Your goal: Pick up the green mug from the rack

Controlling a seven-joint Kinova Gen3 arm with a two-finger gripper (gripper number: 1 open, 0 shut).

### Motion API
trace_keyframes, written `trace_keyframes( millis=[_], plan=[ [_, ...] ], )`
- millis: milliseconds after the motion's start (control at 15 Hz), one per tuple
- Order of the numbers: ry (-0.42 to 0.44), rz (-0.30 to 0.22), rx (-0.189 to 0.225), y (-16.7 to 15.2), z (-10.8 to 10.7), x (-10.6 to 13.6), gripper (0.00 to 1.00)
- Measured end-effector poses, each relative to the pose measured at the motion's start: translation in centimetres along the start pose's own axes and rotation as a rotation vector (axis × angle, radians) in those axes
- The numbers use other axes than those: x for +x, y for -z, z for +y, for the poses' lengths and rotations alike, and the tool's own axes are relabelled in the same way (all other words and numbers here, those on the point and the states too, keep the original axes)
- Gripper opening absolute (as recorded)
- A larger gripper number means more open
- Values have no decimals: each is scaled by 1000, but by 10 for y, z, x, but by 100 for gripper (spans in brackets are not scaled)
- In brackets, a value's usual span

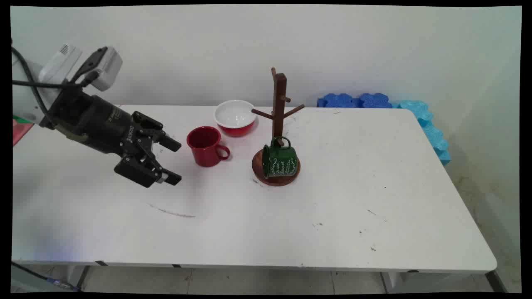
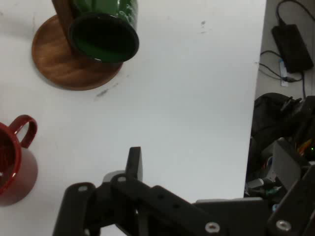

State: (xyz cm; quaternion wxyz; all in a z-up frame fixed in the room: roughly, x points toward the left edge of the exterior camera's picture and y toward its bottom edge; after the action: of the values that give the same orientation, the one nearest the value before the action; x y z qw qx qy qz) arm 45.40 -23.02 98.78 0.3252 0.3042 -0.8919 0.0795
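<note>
1. The black pincer [image 1: 174, 162] hangs low over the left part of the white tabletop [image 1: 332, 207]. It points to the right, its jaws spread wide, and it holds nothing.
2. The thing nearest to it is the red mug [image 1: 204, 146], which stands upright just to the right of the fingertips but is not touched by them. The mug's handle turns to the right and slightly toward the near side, away from the pincer.
3. In the hand view the red mug [image 2: 15, 167] sits at the left edge, off the line between the fingers. Bare tabletop lies straight ahead of the pincer.
4. Just behind the red mug, on the far side, stands a red bowl [image 1: 235, 117] with a white inside. It appears empty.
5. To the right of the mug is a wooden mug tree [image 1: 279, 99], an upright post with short pegs on a round base.
6. A green mug [image 1: 280, 160] with white lettering rests on that base on the near side of the post. It is tipped over, with its handle up against the post, but I cannot tell whether the handle is hooked on a peg. In the hand view its open mouth faces the camera.
7. A thin dark smear [image 1: 172, 213] marks the tabletop near the pincer, on the near side.
8. Blue foam pieces [image 1: 353, 101] lie along the tabletop's far right corner, by the wall.
</note>
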Motion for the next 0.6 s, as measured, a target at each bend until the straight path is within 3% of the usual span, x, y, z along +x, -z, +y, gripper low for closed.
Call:
trace_keyframes(
  millis=[600],
  plan=[
    [86, 8, 43, -17, -13, 11, 100]
  ],
)
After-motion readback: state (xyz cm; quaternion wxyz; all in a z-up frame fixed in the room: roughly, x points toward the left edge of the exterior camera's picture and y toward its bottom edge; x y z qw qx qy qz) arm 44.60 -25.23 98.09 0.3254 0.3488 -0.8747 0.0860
